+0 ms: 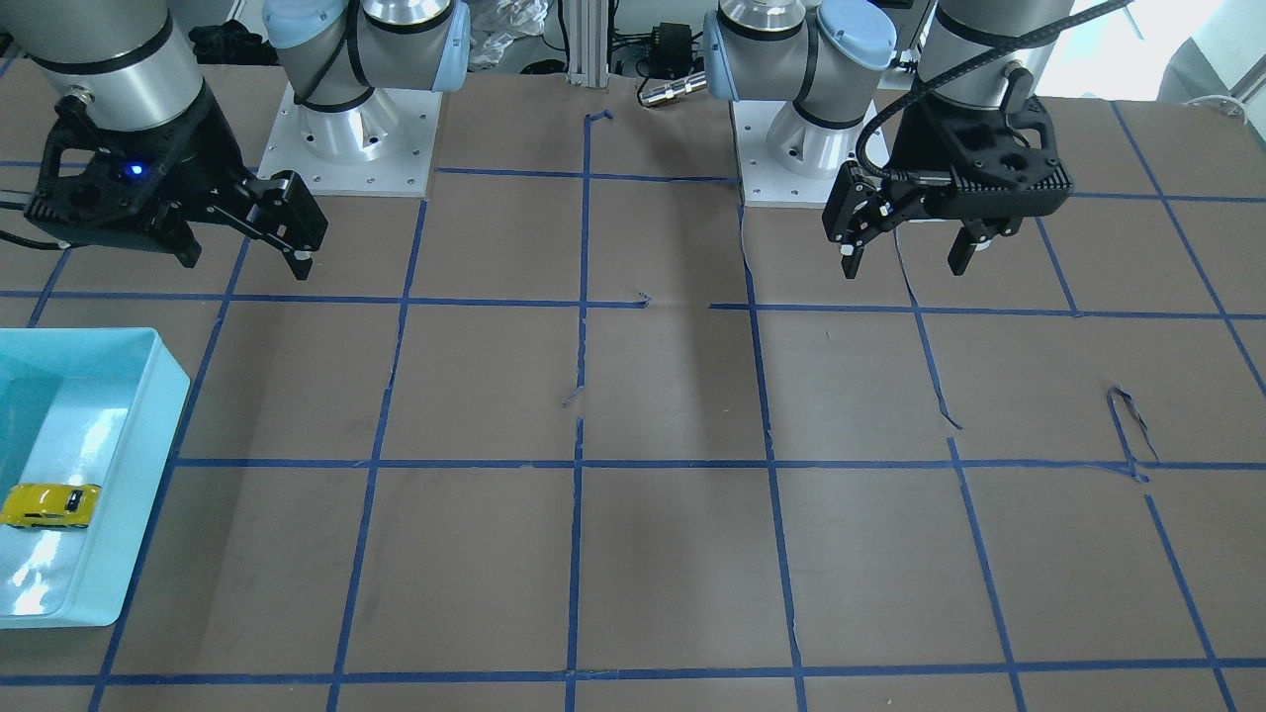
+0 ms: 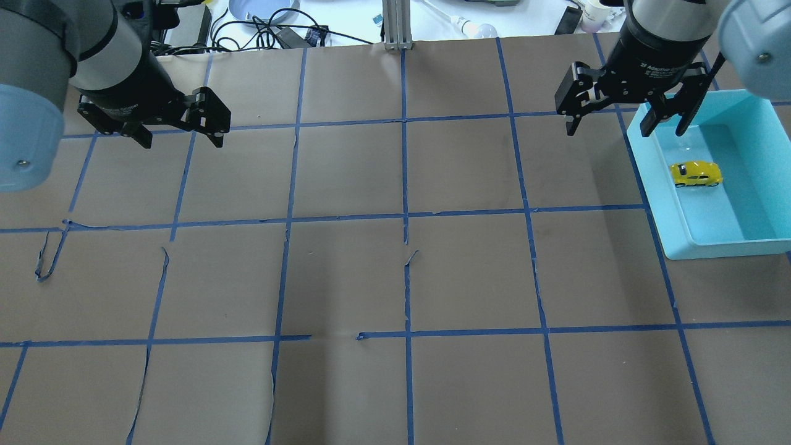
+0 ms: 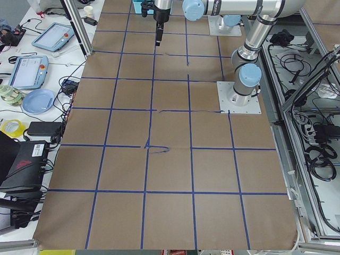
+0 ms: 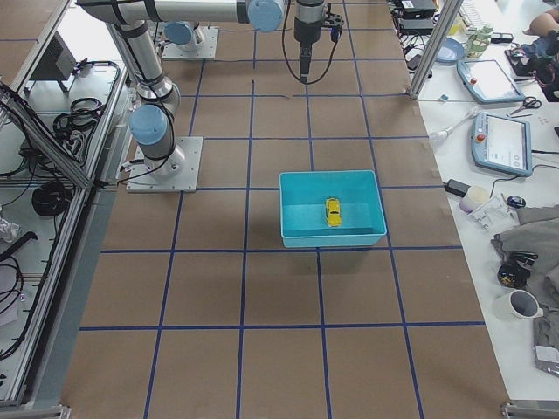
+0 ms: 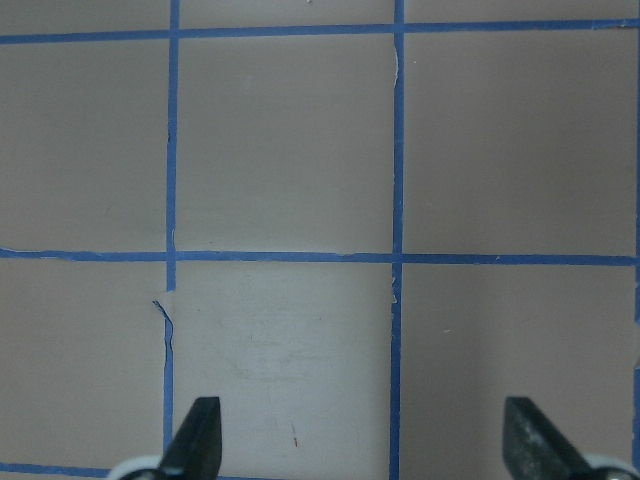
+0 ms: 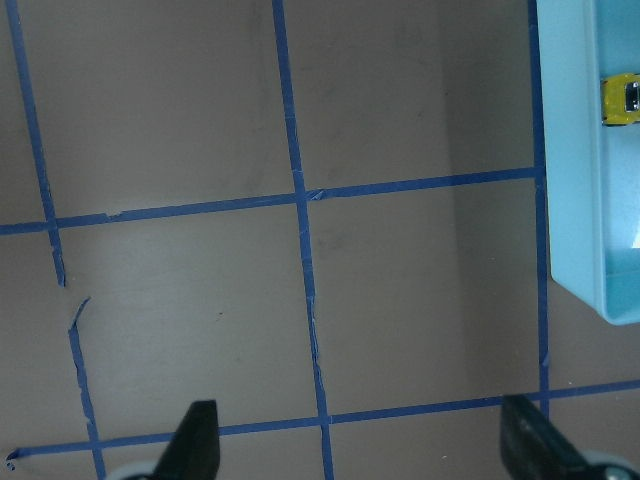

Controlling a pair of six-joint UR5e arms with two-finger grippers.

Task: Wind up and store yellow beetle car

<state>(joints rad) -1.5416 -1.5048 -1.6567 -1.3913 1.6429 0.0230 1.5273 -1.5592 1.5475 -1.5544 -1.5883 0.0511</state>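
The yellow beetle car (image 2: pixel 696 174) lies on its wheels inside the light-blue bin (image 2: pixel 655 185) at the table's right end. It also shows in the front view (image 1: pixel 49 504), the right side view (image 4: pixel 333 212) and the right wrist view (image 6: pixel 620 100). My right gripper (image 2: pixel 624 120) is open and empty. It hangs above the table just off the bin's far left corner, apart from the car. My left gripper (image 2: pixel 179 127) is open and empty over the far left of the table. Both wrist views show wide-spread fingertips over bare paper.
The table is brown paper with a grid of blue tape lines (image 2: pixel 405 228), loose and curled in places. The bin's rim (image 1: pixel 148 465) stands in from the table's edge. Cables and clutter lie beyond the far edge (image 2: pixel 278 31).
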